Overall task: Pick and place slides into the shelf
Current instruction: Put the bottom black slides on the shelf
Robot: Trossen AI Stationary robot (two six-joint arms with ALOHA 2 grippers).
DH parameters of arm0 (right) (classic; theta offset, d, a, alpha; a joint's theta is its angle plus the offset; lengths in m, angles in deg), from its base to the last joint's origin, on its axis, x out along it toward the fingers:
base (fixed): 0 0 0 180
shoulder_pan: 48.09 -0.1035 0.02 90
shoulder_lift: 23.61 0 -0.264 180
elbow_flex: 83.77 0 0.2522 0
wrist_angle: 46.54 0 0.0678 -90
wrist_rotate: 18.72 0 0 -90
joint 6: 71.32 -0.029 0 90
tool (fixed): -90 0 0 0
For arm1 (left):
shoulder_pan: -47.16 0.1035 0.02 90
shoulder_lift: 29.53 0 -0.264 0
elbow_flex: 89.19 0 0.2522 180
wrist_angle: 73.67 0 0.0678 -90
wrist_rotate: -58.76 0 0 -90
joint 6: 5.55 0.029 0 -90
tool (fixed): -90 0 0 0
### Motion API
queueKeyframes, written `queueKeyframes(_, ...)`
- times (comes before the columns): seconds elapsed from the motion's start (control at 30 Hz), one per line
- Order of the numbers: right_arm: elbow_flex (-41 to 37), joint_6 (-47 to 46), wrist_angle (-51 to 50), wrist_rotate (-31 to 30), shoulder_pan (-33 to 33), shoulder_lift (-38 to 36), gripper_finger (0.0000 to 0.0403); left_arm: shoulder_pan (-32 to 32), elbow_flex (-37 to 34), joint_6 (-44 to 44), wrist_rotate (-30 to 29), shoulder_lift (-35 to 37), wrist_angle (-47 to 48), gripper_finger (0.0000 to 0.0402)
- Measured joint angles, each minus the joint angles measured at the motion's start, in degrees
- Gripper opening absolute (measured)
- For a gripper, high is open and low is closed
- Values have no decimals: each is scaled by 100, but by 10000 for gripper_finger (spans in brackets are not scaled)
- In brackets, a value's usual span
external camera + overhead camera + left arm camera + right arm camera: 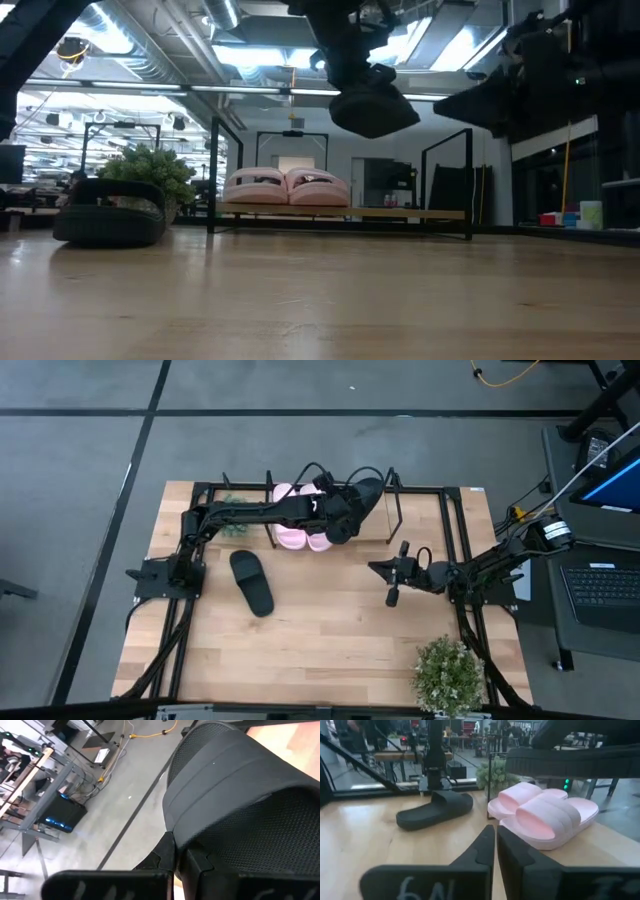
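Note:
My left gripper reaches over the shelf, shut on a black slide. In the low view that slide hangs in the air above the shelf's wooden board. Two pale pink slides lie side by side, soles down, on the board's left part. The second black slide lies sole down on the tabletop, near the left side of the shelf. My right gripper waits shut above the table's right half, touching nothing. My left gripper holds the black slide by its side edge near the strap, pinched between its two fingers; the slide itself hides most of the place of contact. The slide is lifted clear and sits tilted below the gripper, above the shelf board.
A small potted plant stands at the table's near right corner, and another plant stands by the shelf's left end. Black frame rails run along the table's edges. Bare wood lies between the shelf and the near edge.

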Motion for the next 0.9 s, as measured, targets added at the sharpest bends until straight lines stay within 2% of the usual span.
queueKeyframes(0.13,121,689,76,-57,-34,2,23,-41,0,1,-22,0,-1,2)
queueKeyframes(0.27,488,1778,-12,-457,-52,0,23,-80,0,2,-21,0,2,2)
queueKeyframes(0.4,912,2748,-365,-1260,-50,0,23,-109,0,13,-63,0,30,2)
queueKeyframes(0.6,1630,3729,-1296,-2550,-48,2,23,-116,-9,-13,-195,0,318,2)
queueKeyframes(0.7,1980,3993,-1739,-2858,-35,2,23,-114,-42,-13,-201,0,274,2)
queueKeyframes(0.9,2396,4008,-2456,-2891,-28,2,24,-115,-42,-15,-199,0,248,2)
